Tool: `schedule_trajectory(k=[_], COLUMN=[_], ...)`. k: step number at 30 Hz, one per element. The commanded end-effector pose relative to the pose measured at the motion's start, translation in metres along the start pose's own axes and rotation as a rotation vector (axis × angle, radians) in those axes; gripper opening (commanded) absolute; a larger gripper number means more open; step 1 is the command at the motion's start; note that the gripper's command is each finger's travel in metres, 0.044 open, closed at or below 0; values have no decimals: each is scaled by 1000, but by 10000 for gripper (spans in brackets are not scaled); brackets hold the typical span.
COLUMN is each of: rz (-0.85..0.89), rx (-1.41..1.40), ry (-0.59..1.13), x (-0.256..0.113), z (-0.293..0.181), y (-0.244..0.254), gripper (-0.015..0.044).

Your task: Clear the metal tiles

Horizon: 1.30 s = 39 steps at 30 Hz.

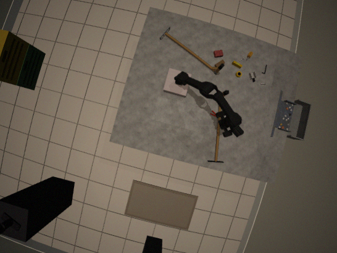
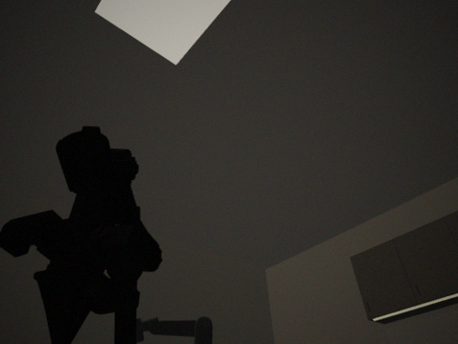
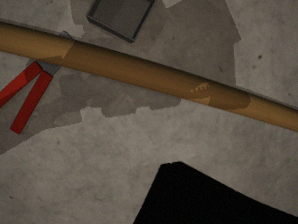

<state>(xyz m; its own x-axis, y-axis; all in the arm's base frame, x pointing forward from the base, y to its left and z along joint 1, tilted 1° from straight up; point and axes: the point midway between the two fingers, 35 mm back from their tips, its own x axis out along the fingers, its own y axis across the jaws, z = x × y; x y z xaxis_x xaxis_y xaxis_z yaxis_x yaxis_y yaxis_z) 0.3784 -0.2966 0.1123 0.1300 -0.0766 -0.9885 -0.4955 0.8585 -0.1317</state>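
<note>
The steel bench plate [image 1: 279,113] lies at the right with several small tiles, among them an orange one [image 1: 287,108]. The dark catch box [image 1: 305,121] stands at its far end. A tool [image 1: 216,145] with a long wooden handle and thin dark crosswise head lies below the arm; its handle [image 3: 135,67] crosses the wrist view. A second long-handled tool [image 1: 188,50] lies at the upper left. Which is the scraper I cannot tell. My gripper [image 3: 171,172] is shut and holds nothing; it shows black, apart from the handle in that view. The exterior view shows the dark arm.
Red-handled pliers [image 1: 213,113] [image 3: 34,85] lie beside the handle. A small open dark box [image 3: 120,17] is past it. A red block [image 1: 218,53], a yellow block [image 1: 237,64], a yellow ring [image 1: 239,74] and other small tools lie at the upper right. The arm's base stands on a pale slab [image 1: 174,90].
</note>
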Motion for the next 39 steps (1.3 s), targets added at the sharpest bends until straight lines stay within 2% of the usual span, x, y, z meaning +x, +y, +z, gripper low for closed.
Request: schedule_trajectory(k=[1, 39], rz=[1, -58], rx=[87, 1054], ry=[-4, -82], x=[-2, -45], z=[-2, -18], y=[3, 12], gripper=[0, 0])
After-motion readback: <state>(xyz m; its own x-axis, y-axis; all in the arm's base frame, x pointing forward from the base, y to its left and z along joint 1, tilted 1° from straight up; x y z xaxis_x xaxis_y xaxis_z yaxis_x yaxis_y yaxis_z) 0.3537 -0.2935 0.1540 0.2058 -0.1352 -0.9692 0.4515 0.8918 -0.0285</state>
